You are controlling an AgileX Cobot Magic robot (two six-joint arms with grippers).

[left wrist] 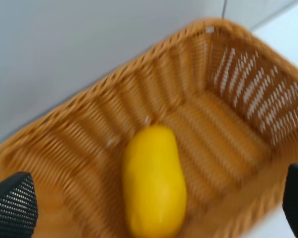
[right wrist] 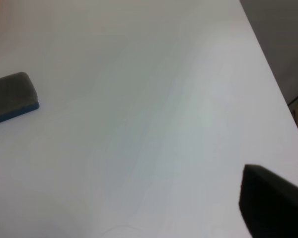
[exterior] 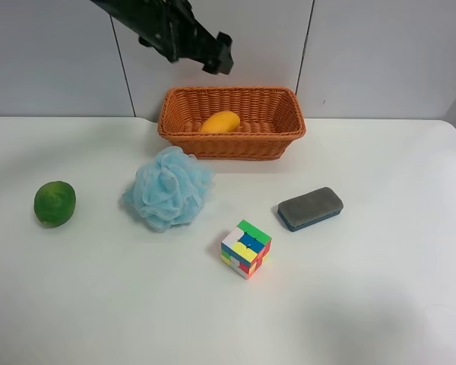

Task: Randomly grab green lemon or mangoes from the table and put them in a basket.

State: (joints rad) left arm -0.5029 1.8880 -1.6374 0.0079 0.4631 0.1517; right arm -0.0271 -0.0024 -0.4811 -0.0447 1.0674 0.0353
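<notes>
Reader: Where is the fruit at this moment?

Describer: The mango [exterior: 220,122] is seen lying on the floor of the wicker basket [exterior: 228,91], touched by nothing. The green lemon [exterior: 55,203] is set on the white table [exterior: 365,304], well apart from the basket, with a blue mesh puff [exterior: 169,188] between the two (a coloured cube [exterior: 245,249] and a grey eraser [exterior: 310,207] are laid out nearer the front).

Reader: And the grippers?

Describer: The left gripper [left wrist: 155,202] is held above the basket with its jaws spread wide. Nothing is pinched between them, and the mango is framed in the gap below. Of the right gripper [right wrist: 273,206] only a dark corner is shown, over bare table near the eraser, so its state cannot be told.

Reader: Which step is in hand?

Describer: The drop of the mango is judged done, and the lemon is left to be fetched. The left arm would need to be lifted clear of the basket rim, carried past the puff, and lowered with jaws spread around the round fruit, which could roll if nudged off centre.
</notes>
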